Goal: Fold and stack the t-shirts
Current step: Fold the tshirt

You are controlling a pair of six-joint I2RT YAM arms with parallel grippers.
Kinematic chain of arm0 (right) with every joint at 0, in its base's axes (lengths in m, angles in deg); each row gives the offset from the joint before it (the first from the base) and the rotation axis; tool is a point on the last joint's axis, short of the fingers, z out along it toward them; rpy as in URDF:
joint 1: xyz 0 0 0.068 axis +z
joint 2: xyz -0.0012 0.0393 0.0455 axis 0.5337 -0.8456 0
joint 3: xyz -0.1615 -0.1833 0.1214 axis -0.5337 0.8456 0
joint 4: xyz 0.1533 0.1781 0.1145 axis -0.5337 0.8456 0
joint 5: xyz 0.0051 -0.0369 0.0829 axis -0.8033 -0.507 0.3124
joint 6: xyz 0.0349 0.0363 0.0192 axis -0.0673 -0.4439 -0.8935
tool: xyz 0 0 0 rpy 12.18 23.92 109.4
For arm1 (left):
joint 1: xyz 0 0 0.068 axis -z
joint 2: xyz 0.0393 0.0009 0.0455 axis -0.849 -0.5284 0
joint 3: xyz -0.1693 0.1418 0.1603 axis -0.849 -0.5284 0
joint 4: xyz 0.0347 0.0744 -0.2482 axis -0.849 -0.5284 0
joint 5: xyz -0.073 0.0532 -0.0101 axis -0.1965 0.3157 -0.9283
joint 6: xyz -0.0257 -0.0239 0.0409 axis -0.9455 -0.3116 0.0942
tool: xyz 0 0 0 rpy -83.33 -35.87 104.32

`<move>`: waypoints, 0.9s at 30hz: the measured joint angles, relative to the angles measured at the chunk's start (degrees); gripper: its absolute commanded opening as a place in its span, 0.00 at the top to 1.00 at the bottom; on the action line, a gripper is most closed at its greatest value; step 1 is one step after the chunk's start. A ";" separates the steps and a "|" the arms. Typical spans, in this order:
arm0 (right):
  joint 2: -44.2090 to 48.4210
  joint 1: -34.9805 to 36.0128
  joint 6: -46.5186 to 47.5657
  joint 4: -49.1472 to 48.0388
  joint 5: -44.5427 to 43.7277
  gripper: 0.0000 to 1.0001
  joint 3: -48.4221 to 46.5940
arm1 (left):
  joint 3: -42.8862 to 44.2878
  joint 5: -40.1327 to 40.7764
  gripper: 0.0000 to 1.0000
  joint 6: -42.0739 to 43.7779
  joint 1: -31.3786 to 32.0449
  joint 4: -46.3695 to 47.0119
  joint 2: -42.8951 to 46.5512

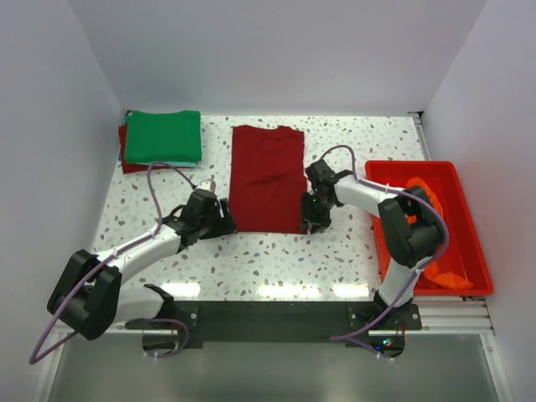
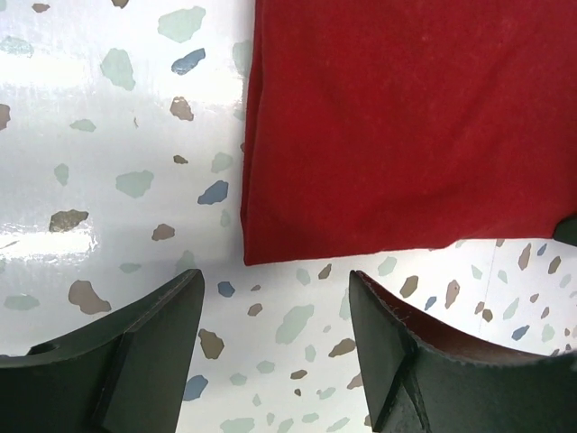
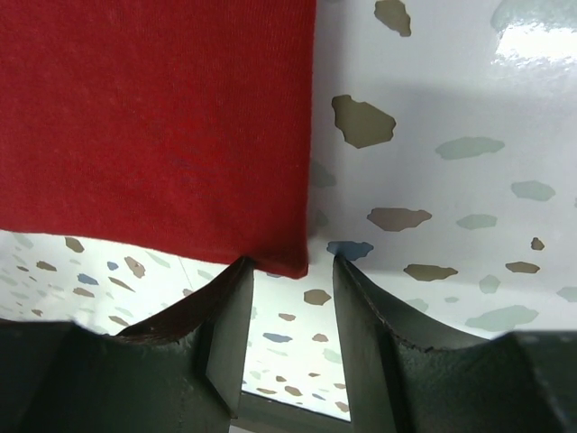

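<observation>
A dark red t-shirt (image 1: 268, 177) lies flat mid-table, folded into a long strip. My left gripper (image 1: 226, 221) is at its near left corner. In the left wrist view the gripper (image 2: 275, 302) is open over bare table, and the shirt's corner (image 2: 261, 248) lies just beyond the fingertips. My right gripper (image 1: 312, 223) is at the near right corner. In the right wrist view it (image 3: 290, 266) is open, with the shirt's corner (image 3: 284, 257) at its fingertips, against the left finger (image 3: 225, 298). A folded green t-shirt (image 1: 163, 136) rests on a light blue one and another dark red one (image 1: 126, 159) at the back left. An orange t-shirt (image 1: 429, 194) lies in the tub.
A bright red plastic tub (image 1: 456, 188) stands at the right edge of the speckled table (image 1: 276, 260), close behind the right arm. White walls close in the left, back and right sides. The arm bases sit on a black rail (image 1: 276, 318) at the near edge.
</observation>
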 measured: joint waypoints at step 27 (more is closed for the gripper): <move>0.33 0.00 0.17 -3.39 1.16 0.96 1.79 | -2.51 -0.02 0.55 -0.02 0.00 3.30 -3.50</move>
